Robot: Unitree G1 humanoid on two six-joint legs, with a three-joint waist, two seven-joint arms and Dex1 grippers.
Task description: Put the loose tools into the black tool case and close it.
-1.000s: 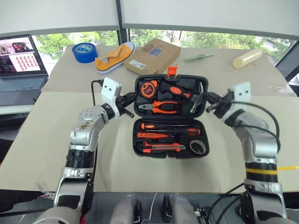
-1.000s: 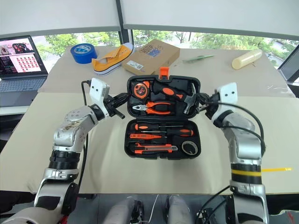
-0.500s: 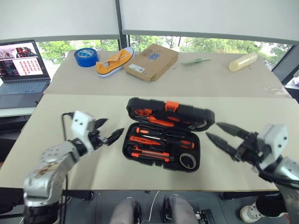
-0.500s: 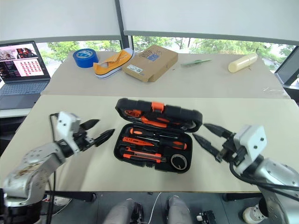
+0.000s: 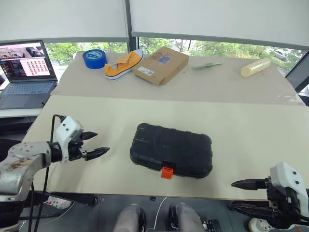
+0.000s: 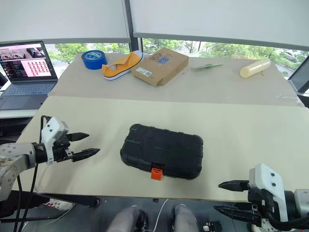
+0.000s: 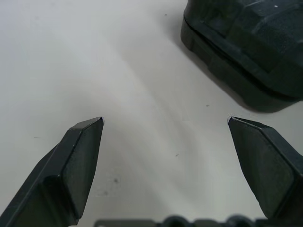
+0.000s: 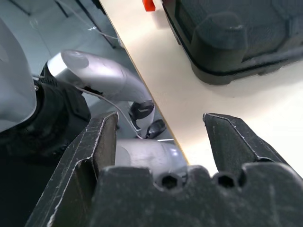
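We judge that the task is almost finished: the case lies shut on the front part of the table, its lid down, and its orange latch faces the near edge. We see no loose tools on the table, so they are probably inside. The left gripper hovers beside the case, to its left and apart from it, with its fingers spread and holding nothing. The right gripper hangs at the near edge of the table, right of the case, also spread and empty. We cannot tell if the latch is locked; the next move probably calls for pressing it. The table has a pale beige cover. On its far part lie a blue tape roll, a shoe, a cardboard box and a pale tube. A laptop stands at the left, and windows with blinds are behind.
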